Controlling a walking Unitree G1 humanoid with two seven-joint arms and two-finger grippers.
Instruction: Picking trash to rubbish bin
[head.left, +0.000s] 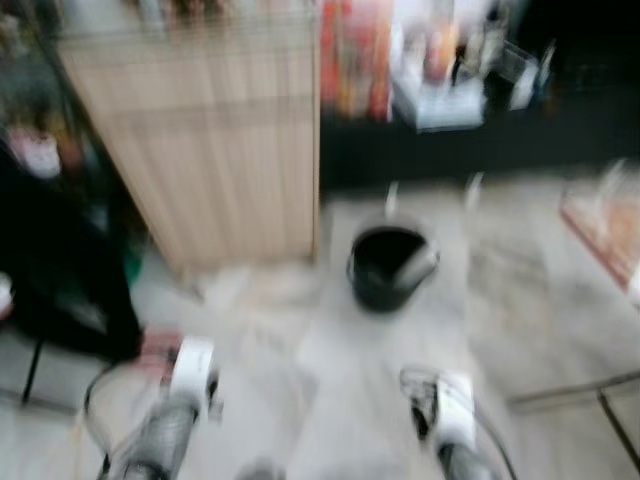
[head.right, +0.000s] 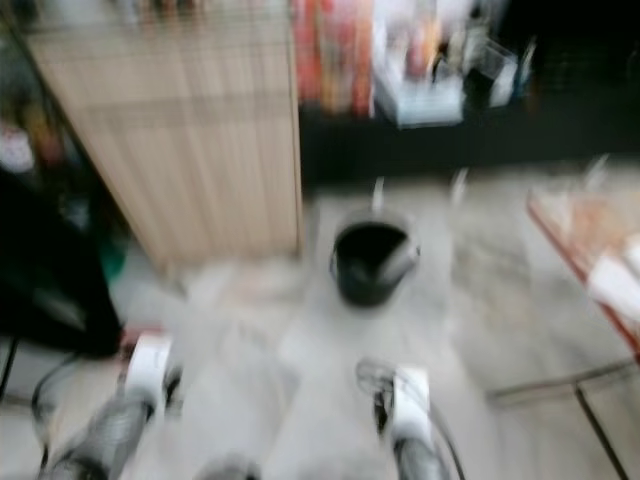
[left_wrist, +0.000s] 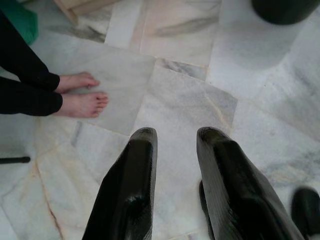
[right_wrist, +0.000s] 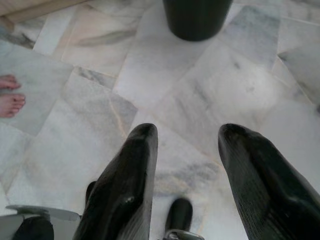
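Left gripper (left_wrist: 172, 145) hangs over bare marble floor (left_wrist: 180, 100), fingers parted a moderate gap, nothing between them. Right gripper (right_wrist: 187, 137) likewise over the floor, fingers a bit wider apart, also empty. In the head views I see both arms low at the bottom edge, left arm (head.left: 165, 420) and right arm (head.left: 450, 425), all heavily blurred, so the rig is probably moving.

The black rubbish bin (head.left: 390, 265) stands upright on the floor straight ahead, mouth open upward, just right of the wooden cabinet (head.left: 215, 140) corner. In the right wrist view the bin (right_wrist: 197, 17) sits almost dead ahead of the fingers; in the left wrist view its edge (left_wrist: 285, 10) lies off to one side. So I judge the right arm the nearer and better lined up.

A person's bare feet (left_wrist: 82, 95) stand on the floor on the left side, close to the left gripper, dark trouser legs (left_wrist: 25, 80) above them.

I can't make out any trash on the floor. Dark shelving with blurred clutter (head.left: 440, 70) runs behind the bin.
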